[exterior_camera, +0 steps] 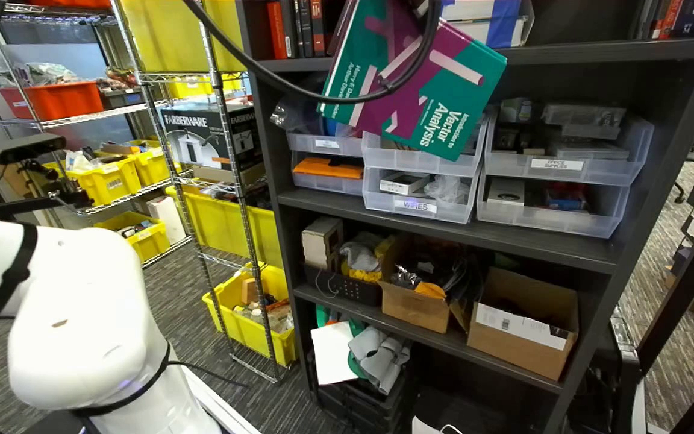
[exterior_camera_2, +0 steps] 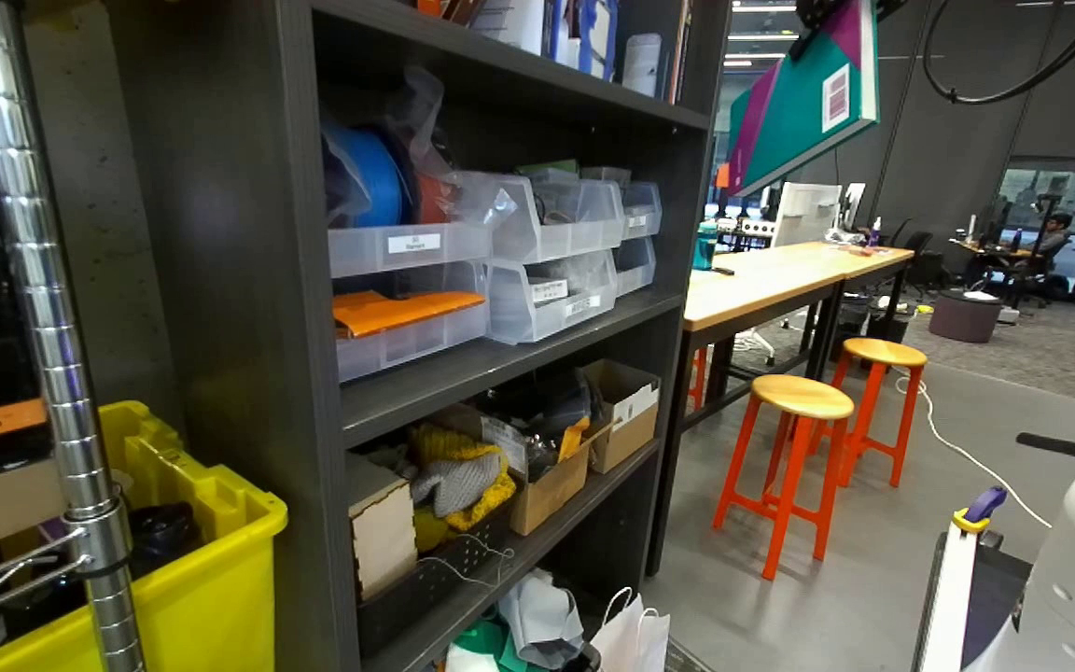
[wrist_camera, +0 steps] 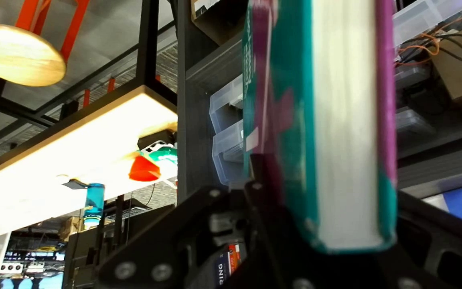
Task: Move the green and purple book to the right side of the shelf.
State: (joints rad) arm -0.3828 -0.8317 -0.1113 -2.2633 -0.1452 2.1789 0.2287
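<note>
At the left, the arm (exterior_camera: 100,319) stands well out in front of the shelf (exterior_camera: 594,54), probably so that a load can be turned before it meets a board. Beyond the yellow bin (exterior_camera: 262,238), red and black spines (exterior_camera: 305,30) stand close by the shelf's left side, which presumably helps keep them upright. A dark cable (exterior_camera: 329,98) loops across the line of sight, its slack likely there to let the wrist twist.

Next comes the green and purple book (exterior_camera: 410,105), tilted in the air. In an exterior view the book (exterior_camera_2: 794,121) hangs in front of the shelf, apart from it. The jaws are clamped on it near one edge, apparently the spine, one on each cover, though the side beyond the book is mostly hidden in the wrist view. A grip there should leave the bulk of the pages free to enter first, spine outward; the tilt looks in need of squaring.

Clear drawer bins (exterior_camera: 606,170) sit stacked beneath the upper board, their labels (exterior_camera: 556,164) facing out for reading; the book's low corner could catch them. At the far right, the end spines (exterior_camera: 687,21) seem a likely neighbour for the book, whose placing is yet to be done.
</note>
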